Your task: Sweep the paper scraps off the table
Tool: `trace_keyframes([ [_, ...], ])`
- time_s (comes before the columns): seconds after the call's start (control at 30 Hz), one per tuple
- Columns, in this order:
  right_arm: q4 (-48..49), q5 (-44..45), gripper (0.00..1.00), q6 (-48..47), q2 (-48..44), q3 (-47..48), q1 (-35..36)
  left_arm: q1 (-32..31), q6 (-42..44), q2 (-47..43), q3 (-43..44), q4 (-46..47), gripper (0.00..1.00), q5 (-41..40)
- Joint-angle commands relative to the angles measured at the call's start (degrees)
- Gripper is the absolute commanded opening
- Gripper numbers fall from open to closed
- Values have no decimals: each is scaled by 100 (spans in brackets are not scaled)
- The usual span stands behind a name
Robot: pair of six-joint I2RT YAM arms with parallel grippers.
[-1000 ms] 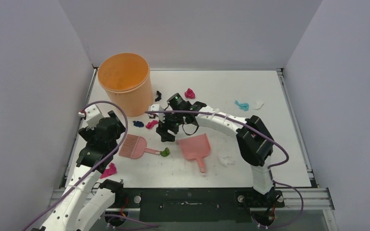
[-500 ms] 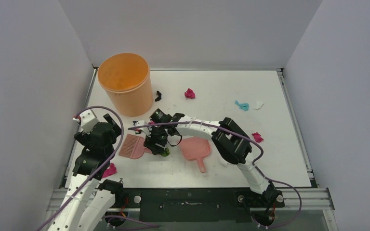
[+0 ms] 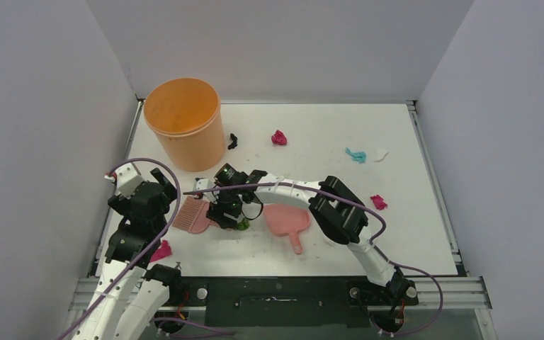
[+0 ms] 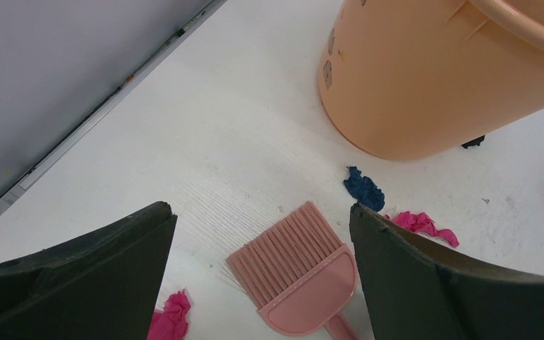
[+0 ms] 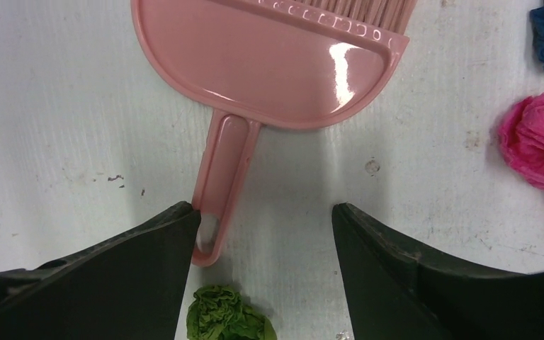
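On my far left, the left gripper (image 4: 261, 212) hangs over the table (image 3: 411, 234) with its jaws spread wide and nothing between them. Below that arm, near the front-left edge, lies a crumpled near magenta scrap (image 3: 161, 250). Behind it, the tall orange bucket (image 3: 184, 124) stands upright in the far-left corner. A dark blue scrap (image 4: 363, 189) and a magenta strip (image 4: 421, 223) sit close together in front of its base, and a small black scrap (image 3: 233, 140) lies just to its right.

The pink brush (image 3: 195, 214) lies flat, bristles pointing toward the left wall. The right gripper (image 5: 263, 209) is down over the end of the brush handle (image 5: 219, 184) with its jaws apart and not clamped. The handle tip sits against the inner edge of one finger, and I cannot tell whether they actually touch. A wadded green scrap (image 5: 227, 319) lies right at that handle end, crowding the spot.

The right arm stretches across the middle of the table and hides part of the surface. The pink dustpan (image 3: 287, 219) lies flat just beside it, handle toward me.

Further right, a far magenta scrap (image 3: 278, 137) sits toward the back. A teal scrap (image 3: 355, 154) and a white scrap (image 3: 380, 153) lie near each other, and a right magenta scrap (image 3: 378, 202) lies alone. All the scraps are small, wrinkled and loose on the white top.
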Motion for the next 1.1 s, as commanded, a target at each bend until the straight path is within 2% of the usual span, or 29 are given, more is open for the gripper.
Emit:
trace_keyframes([
  [0.0,86,597,72,157,-36,-83,158,-11,95,-52,134,231,93,-19],
  [0.17,134,954,73,356,-107,-177,393,-21,97,-63,122,231,93,-20],
  [0.4,228,931,74,693,-324,-146,562,-22,90,-80,125,231,93,-56],
  [0.63,429,1613,87,1242,-329,-218,765,-23,98,-81,125,257,93,-11],
  [0.73,424,1661,89,1521,-277,-185,822,-28,107,-74,121,261,93,-19],
  [1.07,671,1512,81,1943,-697,-280,968,-31,110,-64,101,278,93,-48],
])
